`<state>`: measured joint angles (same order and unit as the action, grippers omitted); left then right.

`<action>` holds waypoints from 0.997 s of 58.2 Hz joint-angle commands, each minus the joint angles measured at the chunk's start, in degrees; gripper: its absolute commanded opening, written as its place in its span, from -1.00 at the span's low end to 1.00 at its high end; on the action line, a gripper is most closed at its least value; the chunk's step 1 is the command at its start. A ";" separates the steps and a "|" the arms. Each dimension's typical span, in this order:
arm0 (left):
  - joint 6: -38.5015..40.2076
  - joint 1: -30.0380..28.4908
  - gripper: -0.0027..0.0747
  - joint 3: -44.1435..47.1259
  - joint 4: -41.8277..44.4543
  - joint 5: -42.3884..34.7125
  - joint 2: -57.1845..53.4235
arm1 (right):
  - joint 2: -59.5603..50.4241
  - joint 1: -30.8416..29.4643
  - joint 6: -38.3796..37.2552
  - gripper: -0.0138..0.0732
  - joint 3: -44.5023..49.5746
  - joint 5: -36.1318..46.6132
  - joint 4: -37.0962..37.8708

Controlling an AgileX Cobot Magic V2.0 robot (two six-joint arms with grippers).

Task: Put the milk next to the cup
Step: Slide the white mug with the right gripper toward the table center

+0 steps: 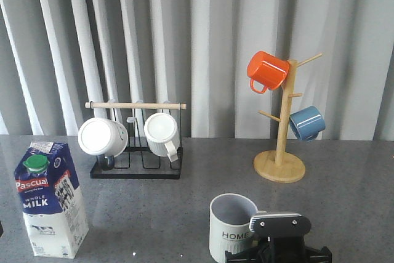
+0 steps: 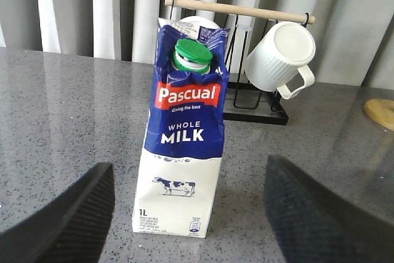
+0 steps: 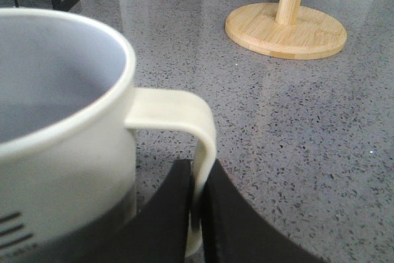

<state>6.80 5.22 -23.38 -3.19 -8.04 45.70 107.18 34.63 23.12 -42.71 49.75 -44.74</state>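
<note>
The milk [image 1: 49, 198] stands upright near the front left corner of the grey speckled bench [image 1: 184, 207], its green cap [image 1: 36, 163] on and the red "Pascual" label turned toward the front. In the left wrist view the carton [image 2: 184, 133] sits ahead of the left gripper [image 2: 184, 214], whose jaws are spread wide with one dark finger [image 2: 68, 214] on each side of it and clear bench between them and the carton, so they hold nothing. The cup [image 1: 231, 226] stands upright near the front edge of the bench, right of centre and well apart from the milk, with the word "HOME" on its side and its handle pointing toward the right. The right gripper [image 1: 277, 229] is at that handle; in the right wrist view its jaws [image 3: 197, 214] are closed on the lower part of the pale handle [image 3: 184, 127], pinching it between the two black fingers. Toward the back edge, left of centre, a black wire rack [image 1: 138, 152] with a wooden rod carries two white mugs [image 1: 101, 137] lying on their sides. Toward the back right a wooden mug tree [image 1: 282, 127] holds an orange mug [image 1: 266, 71] high up and a blue mug [image 1: 306, 122] lower down.
</note>
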 commanded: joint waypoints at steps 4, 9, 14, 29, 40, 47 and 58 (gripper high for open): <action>-0.07 0.04 0.37 -1.95 -0.15 -4.19 -0.15 | -1.88 0.00 0.27 -0.65 -1.35 3.51 1.88; -0.07 0.04 0.37 -1.95 -0.15 -4.19 -0.15 | -1.88 0.00 0.27 -0.62 -1.35 3.46 1.88; -0.07 0.04 0.37 -1.95 -0.15 -4.19 -0.15 | -1.88 0.00 0.48 -0.58 -1.35 3.50 1.88; -0.07 0.04 0.37 -1.95 -0.15 -4.19 -0.15 | -2.88 0.00 1.25 -0.34 -1.15 3.26 1.82; -0.07 0.04 0.37 -1.95 -0.15 -4.19 -0.15 | -3.43 0.00 3.25 -0.17 -1.15 2.91 2.06; -0.07 0.04 0.37 -1.95 -0.15 -4.19 -0.15 | -4.69 0.00 2.63 -0.15 0.24 3.67 2.95; -0.07 0.04 0.37 -1.95 -0.15 -4.19 -0.15 | -7.41 0.00 2.15 -0.14 4.06 4.93 3.59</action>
<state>6.80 5.22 -23.38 -3.19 -8.04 45.70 103.55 34.63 25.53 -39.14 50.29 -43.07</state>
